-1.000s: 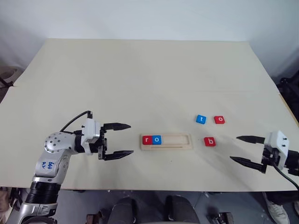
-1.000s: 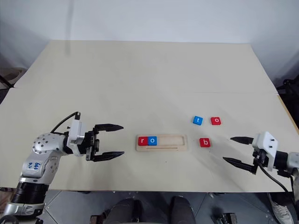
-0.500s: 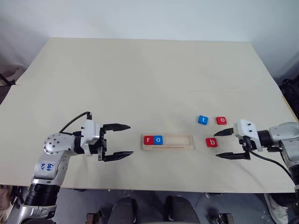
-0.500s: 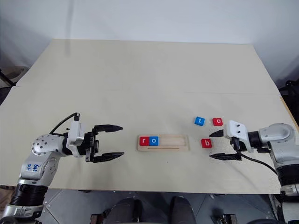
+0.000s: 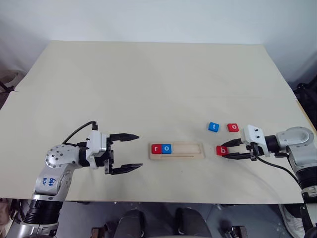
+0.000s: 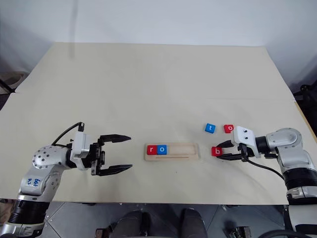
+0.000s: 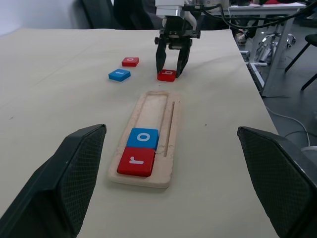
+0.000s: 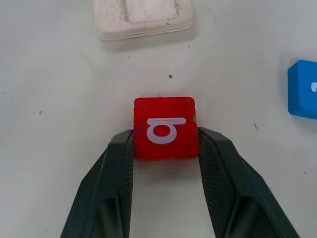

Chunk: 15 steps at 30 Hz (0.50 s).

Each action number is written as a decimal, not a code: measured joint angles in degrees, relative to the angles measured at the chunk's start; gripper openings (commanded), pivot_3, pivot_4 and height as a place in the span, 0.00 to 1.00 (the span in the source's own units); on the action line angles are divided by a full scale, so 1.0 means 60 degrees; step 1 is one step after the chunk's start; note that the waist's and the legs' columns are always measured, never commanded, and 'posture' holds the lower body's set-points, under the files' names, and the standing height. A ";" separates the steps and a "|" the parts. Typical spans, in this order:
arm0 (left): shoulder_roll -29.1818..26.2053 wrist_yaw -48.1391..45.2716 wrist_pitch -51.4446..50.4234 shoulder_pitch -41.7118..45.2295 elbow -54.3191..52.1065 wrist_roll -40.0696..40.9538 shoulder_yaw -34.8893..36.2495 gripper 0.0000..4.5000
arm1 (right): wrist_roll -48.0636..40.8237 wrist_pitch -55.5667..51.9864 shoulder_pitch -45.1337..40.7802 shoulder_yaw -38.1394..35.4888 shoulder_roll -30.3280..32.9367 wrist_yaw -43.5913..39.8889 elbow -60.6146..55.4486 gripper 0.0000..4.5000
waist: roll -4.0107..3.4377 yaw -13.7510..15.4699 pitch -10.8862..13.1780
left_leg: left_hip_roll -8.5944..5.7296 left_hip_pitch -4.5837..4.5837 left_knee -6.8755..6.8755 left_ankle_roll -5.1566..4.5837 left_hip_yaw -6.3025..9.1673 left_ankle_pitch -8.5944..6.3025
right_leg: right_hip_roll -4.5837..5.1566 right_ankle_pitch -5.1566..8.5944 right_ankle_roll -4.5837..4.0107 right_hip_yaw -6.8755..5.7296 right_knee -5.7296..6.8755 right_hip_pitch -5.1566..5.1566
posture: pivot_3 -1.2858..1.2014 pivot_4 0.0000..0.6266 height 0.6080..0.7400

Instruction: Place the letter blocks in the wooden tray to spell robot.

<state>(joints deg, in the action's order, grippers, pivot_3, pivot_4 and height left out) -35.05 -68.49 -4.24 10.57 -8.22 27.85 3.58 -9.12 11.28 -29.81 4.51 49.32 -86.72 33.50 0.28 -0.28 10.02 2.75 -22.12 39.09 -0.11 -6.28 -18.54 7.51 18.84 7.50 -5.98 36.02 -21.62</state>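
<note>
Head-camera views look down on a pale bench where the right gripper has its two black fingers pressed against opposite sides of the red "b" block, which sits flat on the bench just right of the wooden tray. Right wrist view confirms the clasp: both fingers touch the block's edges, with the tray's end visible beyond it and a blue block's edge off to one side. In the tray, the red "r" block and the blue "o" block lie side by side, touching, at its left end; the rest of the slot is bare wood. Farther back on the bench, the blue "t" block and the red "o" block rest near each other but apart, just behind the gripped block. To the tray's left, the left gripper hangs above the bench with its fingers spread wide, grasping nothing, pointed toward the tray.
</note>
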 measured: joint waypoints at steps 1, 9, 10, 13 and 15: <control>0.0001 -0.0001 0.0000 0.0002 0.0001 0.0000 -0.0024 1.00 | -0.0023 -0.0014 0.0034 -0.0026 0.0000 0.0006 -0.0029 0.33 | 0.0000 0.0002 0.0000 | 0.0000 0.0000 0.0000 0.0000 0.0000 0.0000 | 0.0000 0.0000 0.0000 0.0000 0.0000 0.0000 | 0.52 0.24 1.00; 0.0032 -0.0119 0.0045 0.0199 0.0260 -0.0013 -0.0144 1.00 | -0.0876 -0.1866 0.0242 -0.0083 0.0007 0.0042 -0.2437 0.33 | -0.0007 0.0013 0.0004 | -0.0001 -0.0002 0.0000 0.0000 0.0052 0.0000 | 0.0001 0.0000 0.0000 0.0001 0.0001 -0.0004 | 0.52 0.24 1.00; 0.0035 -0.0138 0.0057 0.0236 0.0354 -0.0017 -0.0158 1.00 | -0.1035 -0.2324 0.0171 -0.0078 0.0007 0.0054 -0.2912 0.33 | -0.0007 0.0015 0.0004 | -0.0001 -0.0003 0.0000 0.0000 0.0064 0.0000 | 0.0002 0.0000 0.0000 0.0001 0.0000 -0.0004 | 0.52 0.24 1.00; 0.0061 -0.0168 0.0098 0.0249 0.0402 -0.0041 -0.0238 1.00 | -0.1447 -0.3850 -0.0264 0.0096 -0.0163 0.0256 -0.4464 0.33 | -0.0006 0.0024 0.0004 | -0.0002 -0.0006 0.0000 0.0001 0.0084 -0.0001 | 0.0003 0.0000 0.0000 -0.0001 -0.0001 -0.0004 | 0.52 0.24 1.00; 0.0086 -0.0166 0.0106 0.0269 0.0403 -0.0053 -0.0286 1.00 | -0.1479 -0.4423 -0.0538 0.0421 -0.0459 0.0453 -0.5006 0.33 | -0.0006 0.0022 0.0004 | -0.0001 -0.0007 0.0000 0.0003 0.0090 -0.0002 | 0.0002 0.0000 0.0000 -0.0005 0.0000 -0.0004 | 0.52 0.24 1.00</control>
<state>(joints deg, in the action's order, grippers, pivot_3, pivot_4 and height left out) -34.53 -69.48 -3.60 12.18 -5.80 27.53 1.87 -17.99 -15.26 -33.04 7.04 46.57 -84.00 3.46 0.25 -0.15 10.04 2.74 -22.16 39.09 -0.09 -5.74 -18.56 7.52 18.84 7.50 -6.01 36.02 -21.65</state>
